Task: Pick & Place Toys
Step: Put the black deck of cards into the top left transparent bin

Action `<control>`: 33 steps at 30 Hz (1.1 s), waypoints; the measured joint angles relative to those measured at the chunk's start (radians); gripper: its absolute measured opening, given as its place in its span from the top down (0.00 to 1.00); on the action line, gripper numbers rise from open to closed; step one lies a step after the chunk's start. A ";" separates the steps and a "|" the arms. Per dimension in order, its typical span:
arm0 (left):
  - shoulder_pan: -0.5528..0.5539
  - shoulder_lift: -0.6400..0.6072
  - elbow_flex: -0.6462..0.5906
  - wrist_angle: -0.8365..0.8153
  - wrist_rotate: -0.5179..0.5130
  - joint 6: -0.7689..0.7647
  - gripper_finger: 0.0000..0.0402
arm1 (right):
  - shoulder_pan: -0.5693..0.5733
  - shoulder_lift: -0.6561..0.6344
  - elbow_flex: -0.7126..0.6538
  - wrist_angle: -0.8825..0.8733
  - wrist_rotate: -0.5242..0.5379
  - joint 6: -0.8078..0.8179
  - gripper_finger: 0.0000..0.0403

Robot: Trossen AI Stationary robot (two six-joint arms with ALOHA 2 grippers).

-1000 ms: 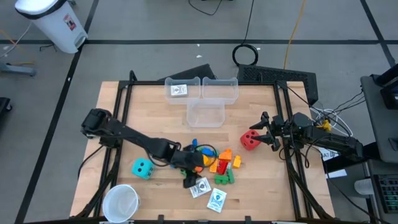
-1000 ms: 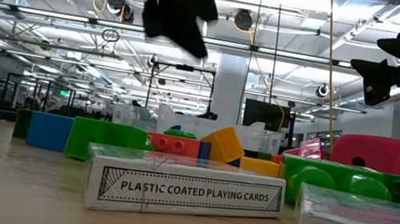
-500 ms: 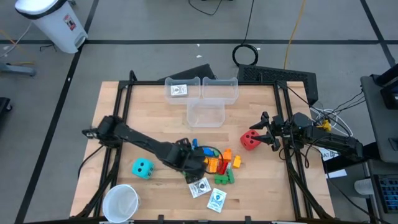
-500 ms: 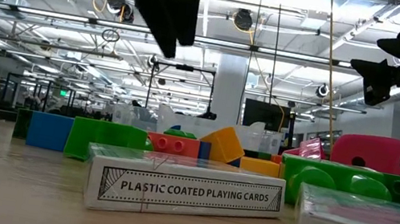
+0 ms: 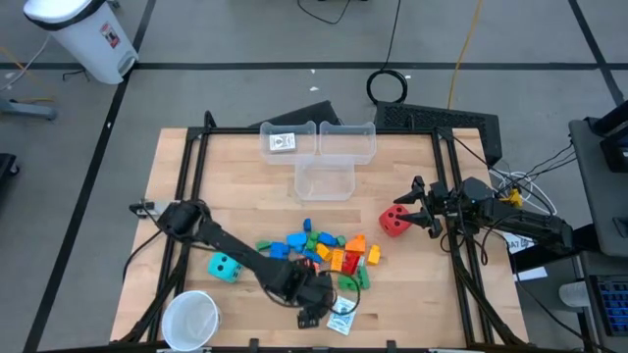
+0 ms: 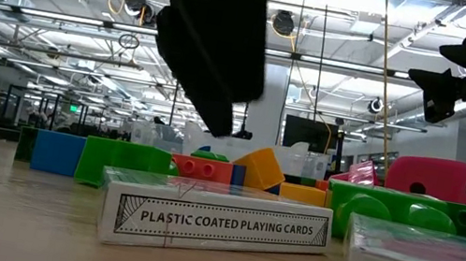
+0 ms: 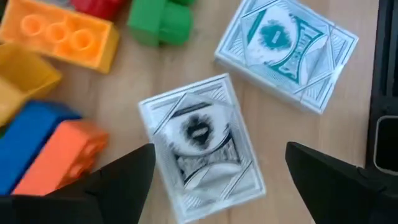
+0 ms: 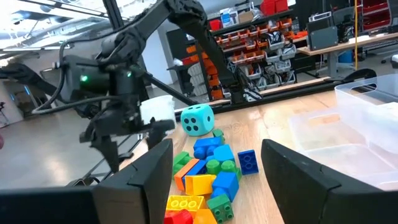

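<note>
Swung down from the block pile, the left gripper [image 5: 316,306] now hangs fingers apart over the card deck [image 7: 200,145] at the high view's lower centre, and should straddle its narrow sides squarely before closing, while the right gripper [image 5: 407,206] waits half-open at right.

Left arm [image 5: 294,284] hides one card deck [image 5: 316,299] — face [image 7: 199,140] blurred.

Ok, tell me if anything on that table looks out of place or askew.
Mostly ordinary clutter: the blocks lie in a loose heap mid-table. One card deck already sits in a clear bin, while the deck between the open left gripper's fingers lies skewed to its neighbour.
</note>
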State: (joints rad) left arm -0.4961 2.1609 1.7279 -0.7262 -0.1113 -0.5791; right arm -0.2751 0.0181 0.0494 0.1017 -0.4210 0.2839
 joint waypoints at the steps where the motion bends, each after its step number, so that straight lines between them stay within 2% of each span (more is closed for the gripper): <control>1: -0.005 0.011 0.000 0.015 -0.014 0.002 0.10 | 0.000 0.000 0.000 0.000 0.000 0.000 0.47; 9: -0.015 0.071 0.003 0.006 -0.038 -0.031 0.04 | 0.000 0.000 0.000 0.000 0.000 0.000 0.47; 15: -0.011 0.069 0.002 -0.060 -0.101 -0.111 0.06 | 0.000 0.000 0.000 0.000 0.000 0.000 0.47; 20: -0.003 0.065 0.002 -0.142 -0.043 -0.132 0.10 | 0.000 0.000 0.000 0.000 0.000 0.000 0.47; 26: 0.015 0.058 0.003 -0.154 -0.007 -0.196 0.12 | 0.000 0.000 0.000 0.000 0.000 0.000 0.47; 33: 0.051 0.040 0.000 -0.235 0.044 -0.333 0.12 | 0.000 0.001 0.000 0.000 0.000 0.000 0.47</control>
State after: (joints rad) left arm -0.4449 2.2007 1.7279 -0.9616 -0.0669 -0.9118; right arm -0.2749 0.0191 0.0494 0.1015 -0.4210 0.2840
